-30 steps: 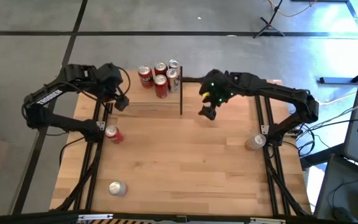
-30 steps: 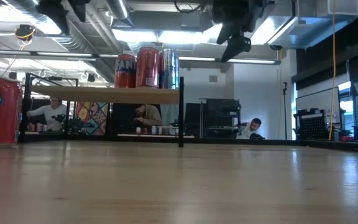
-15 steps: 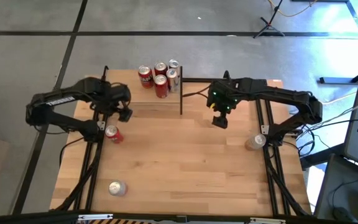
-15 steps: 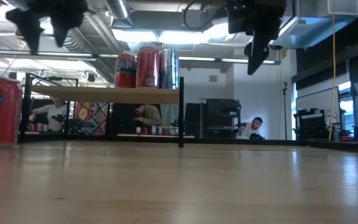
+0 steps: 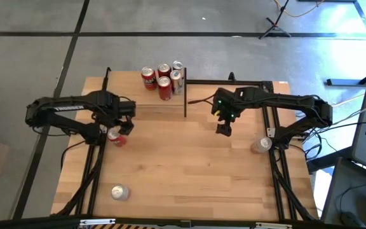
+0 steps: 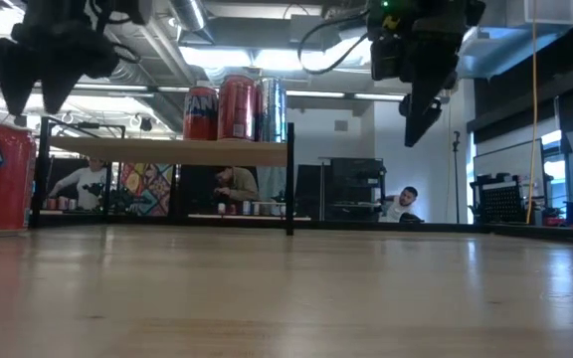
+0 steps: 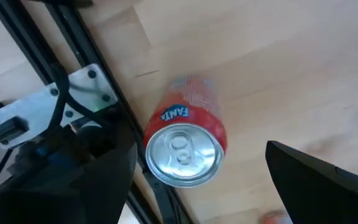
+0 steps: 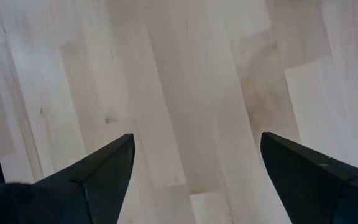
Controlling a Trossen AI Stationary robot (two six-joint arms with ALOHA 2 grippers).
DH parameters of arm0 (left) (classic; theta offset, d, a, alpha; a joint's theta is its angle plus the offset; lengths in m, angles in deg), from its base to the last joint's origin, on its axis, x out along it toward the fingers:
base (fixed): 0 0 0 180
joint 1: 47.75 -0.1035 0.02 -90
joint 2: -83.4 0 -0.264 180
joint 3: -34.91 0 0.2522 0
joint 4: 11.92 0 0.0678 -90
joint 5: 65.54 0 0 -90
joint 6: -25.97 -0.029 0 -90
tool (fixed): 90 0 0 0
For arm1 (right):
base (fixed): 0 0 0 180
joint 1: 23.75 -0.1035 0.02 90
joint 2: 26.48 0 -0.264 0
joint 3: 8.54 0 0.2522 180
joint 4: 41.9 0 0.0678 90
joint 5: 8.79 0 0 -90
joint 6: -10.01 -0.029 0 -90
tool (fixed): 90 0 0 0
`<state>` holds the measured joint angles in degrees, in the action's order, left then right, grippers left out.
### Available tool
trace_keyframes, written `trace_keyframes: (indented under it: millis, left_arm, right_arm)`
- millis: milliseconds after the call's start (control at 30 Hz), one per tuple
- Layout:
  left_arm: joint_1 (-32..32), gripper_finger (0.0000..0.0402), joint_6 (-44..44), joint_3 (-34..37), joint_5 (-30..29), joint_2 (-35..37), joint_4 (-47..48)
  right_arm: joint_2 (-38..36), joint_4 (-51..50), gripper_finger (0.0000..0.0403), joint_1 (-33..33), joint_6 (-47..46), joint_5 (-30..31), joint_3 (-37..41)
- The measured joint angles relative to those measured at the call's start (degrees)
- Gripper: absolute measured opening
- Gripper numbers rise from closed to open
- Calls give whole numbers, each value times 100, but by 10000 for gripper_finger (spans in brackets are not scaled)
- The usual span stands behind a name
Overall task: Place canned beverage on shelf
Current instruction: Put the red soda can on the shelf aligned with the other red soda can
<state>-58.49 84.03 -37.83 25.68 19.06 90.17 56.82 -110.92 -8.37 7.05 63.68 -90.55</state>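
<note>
Two arms: both reach inward over the bench [image 5: 183, 165].
Left end effector [image 5: 124, 121]: released, fingers spread, hanging directly above an upright red Fanta can [image 7: 185, 140] by the bench's left rail.
Shelf [image 5: 164, 105]: far side, carrying five cans [image 5: 162, 79].
Right end effector [image 5: 223, 126]: released, over bare wood.
Silver cans: one near front-left [image 5: 119, 192], one at right edge [image 5: 261, 145].
</note>
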Motion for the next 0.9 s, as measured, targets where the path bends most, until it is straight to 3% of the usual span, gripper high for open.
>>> trace_keyframes:
  millis: [433,900]
  left_arm:
    - [4,344,-308,928,333,1,-398]
    - [7,325,-113,1310,514,0,-702]
  right_arm:
    - [0,318,335,-2,-270,-8,0]
    - [0,576,335,-2,-271,-10,0]
